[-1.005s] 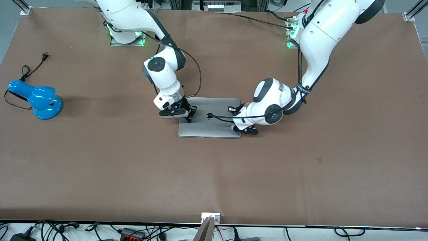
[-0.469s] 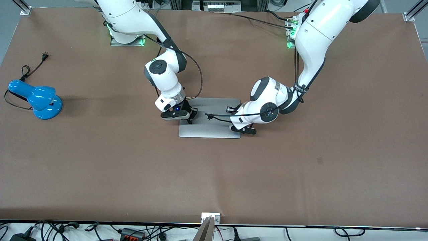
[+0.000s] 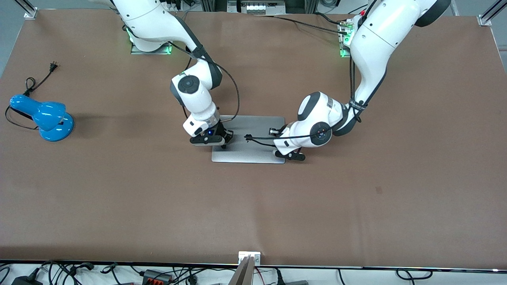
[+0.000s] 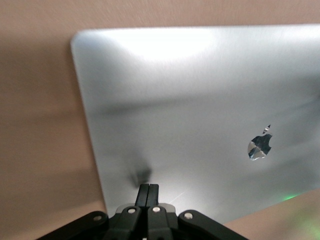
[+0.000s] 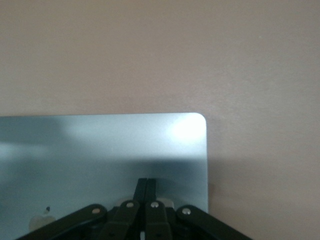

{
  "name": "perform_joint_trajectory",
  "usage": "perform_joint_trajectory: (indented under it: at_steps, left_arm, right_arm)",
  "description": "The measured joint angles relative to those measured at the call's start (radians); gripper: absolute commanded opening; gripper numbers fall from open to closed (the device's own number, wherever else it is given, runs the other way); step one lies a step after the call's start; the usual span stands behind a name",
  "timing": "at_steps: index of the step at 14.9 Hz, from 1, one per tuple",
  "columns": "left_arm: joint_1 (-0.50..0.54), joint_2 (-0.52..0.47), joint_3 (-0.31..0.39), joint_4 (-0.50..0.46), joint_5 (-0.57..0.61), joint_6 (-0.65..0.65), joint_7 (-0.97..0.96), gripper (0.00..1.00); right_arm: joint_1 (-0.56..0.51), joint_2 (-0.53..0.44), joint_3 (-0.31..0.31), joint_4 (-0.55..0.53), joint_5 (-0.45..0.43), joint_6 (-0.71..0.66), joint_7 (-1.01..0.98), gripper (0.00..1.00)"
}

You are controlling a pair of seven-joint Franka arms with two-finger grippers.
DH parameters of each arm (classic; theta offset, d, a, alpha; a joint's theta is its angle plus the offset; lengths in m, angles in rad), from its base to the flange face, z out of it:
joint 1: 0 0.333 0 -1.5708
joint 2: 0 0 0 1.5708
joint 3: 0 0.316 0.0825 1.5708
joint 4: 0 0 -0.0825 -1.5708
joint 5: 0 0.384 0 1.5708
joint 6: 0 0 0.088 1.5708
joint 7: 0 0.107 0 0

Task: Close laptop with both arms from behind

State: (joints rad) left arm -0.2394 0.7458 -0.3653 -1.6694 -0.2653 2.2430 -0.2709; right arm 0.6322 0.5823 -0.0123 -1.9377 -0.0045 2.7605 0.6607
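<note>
Item: slim silver-grey rectangular laptop (image 3: 253, 142), lid down, lying flat mid-way along the brown table (image 3: 356, 206). We are resting our right gripper (image 3: 224, 143), fingers pressed together, on the lid toward the right arm's end. We are setting our left gripper (image 3: 277, 147), fingers likewise pressed together, on the lid toward the left arm's end. Blue desk lamp (image 3: 43, 116) is sitting well apart.

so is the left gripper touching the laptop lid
Touching, it seems. In the left wrist view the left gripper has its shut fingertips meeting their dark reflection on the lid of the closed laptop, with no gap visible between them.
</note>
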Motion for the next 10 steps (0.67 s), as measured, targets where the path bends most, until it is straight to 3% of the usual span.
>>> perform_joint_trajectory:
  at_steps: [3, 7, 9, 10]
  left_arm:
    - [0.033, -0.074, 0.004, 0.013, 0.004, -0.127, 0.0, 0.0]
    - [0.144, -0.239, 0.009, 0.017, 0.017, -0.377, 0.07, 0.0]
    - [0.229, -0.314, 0.011, 0.018, 0.018, -0.479, 0.152, 0.01]
    - [0.271, -0.352, 0.012, 0.019, 0.018, -0.526, 0.181, 0.01]
  right_arm:
    - [-0.018, -0.028, -0.002, 0.172, 0.0, -0.308, -0.006, 0.0]
    - [-0.049, -0.075, -0.003, 0.322, 0.0, -0.645, -0.008, 0.0]
    - [-0.077, -0.106, -0.005, 0.38, 0.0, -0.822, -0.008, 0.18]
    - [-0.099, -0.123, -0.006, 0.407, 0.0, -0.908, -0.013, 0.41]
